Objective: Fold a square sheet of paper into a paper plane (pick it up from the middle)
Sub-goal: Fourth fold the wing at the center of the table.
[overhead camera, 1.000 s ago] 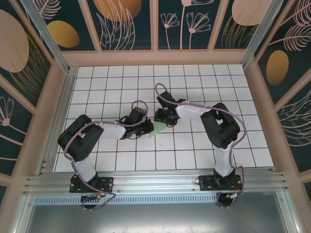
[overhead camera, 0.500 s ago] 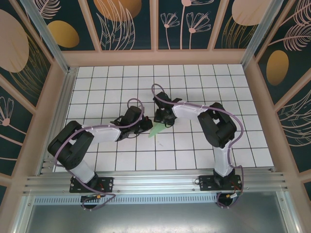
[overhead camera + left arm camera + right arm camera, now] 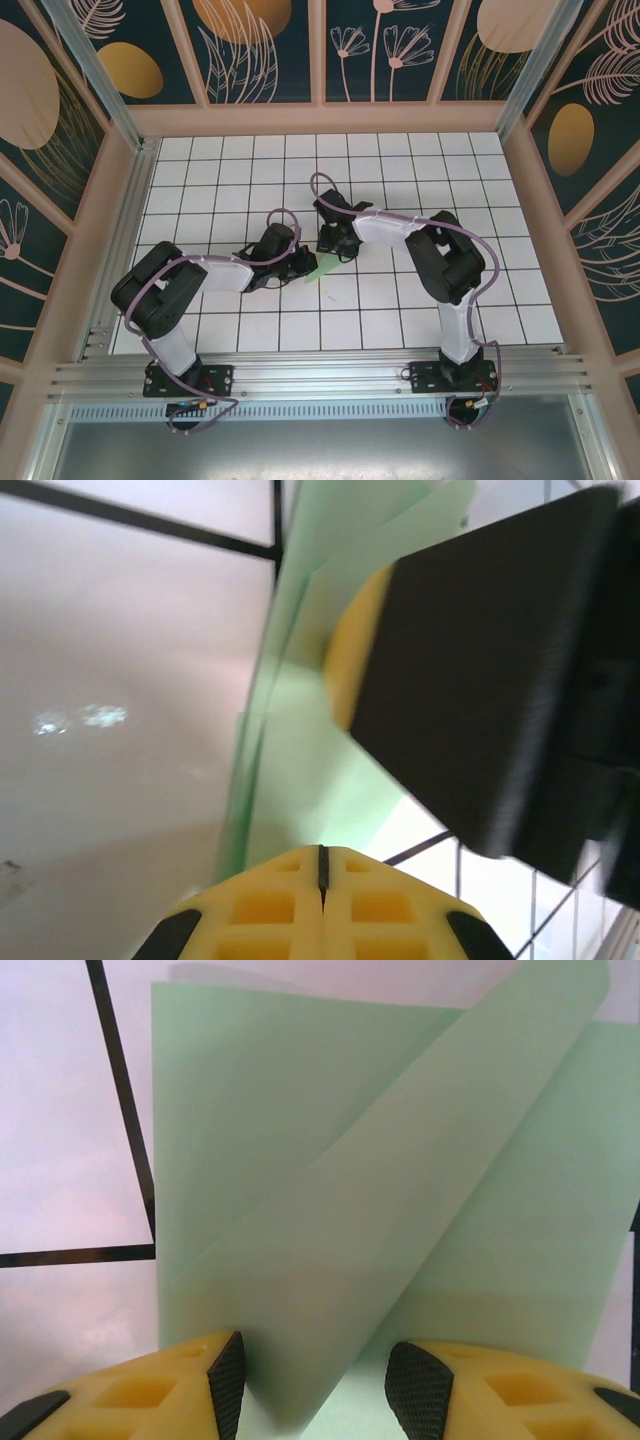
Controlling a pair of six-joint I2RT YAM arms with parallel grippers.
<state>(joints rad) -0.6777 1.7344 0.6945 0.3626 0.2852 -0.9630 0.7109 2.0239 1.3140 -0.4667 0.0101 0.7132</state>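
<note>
– While you are looking down your left wrist camera, your left claw (image 3: 321,852) is sitting fully closed, its two yellow fingertips pressing together with only a thin dark seam between them.

– Is it pinching anything?

– The mint-green paper (image 3: 300,780) is running right up to those tips. Whether an edge is caught in the seam, I cannot tell you.

– And my right claw?

– Your right claw (image 3: 312,1365) is standing roughly half open, with its jaws well apart. A raised flap of the paper is slanting up out of the gap between them. The flap is close to the left black-ribbed pad (image 3: 226,1380) and clear of the right one, but the jaws are not clamping it.

– Is anything else touching the paper?

– In your left wrist view, one black finger (image 3: 480,680) of the right claw is coming in from the right. Its yellow pad is sitting on or just over the folded layers at the far end.

– Where is the paper lying overall?

– From above, you are seeing it as a narrow, pointed green shape on the white grid table (image 3: 400,300), near the middle. It is lying between your two claws. The left claw is sitting just beside its left edge, and the right claw is hanging over its wider far end.
</note>
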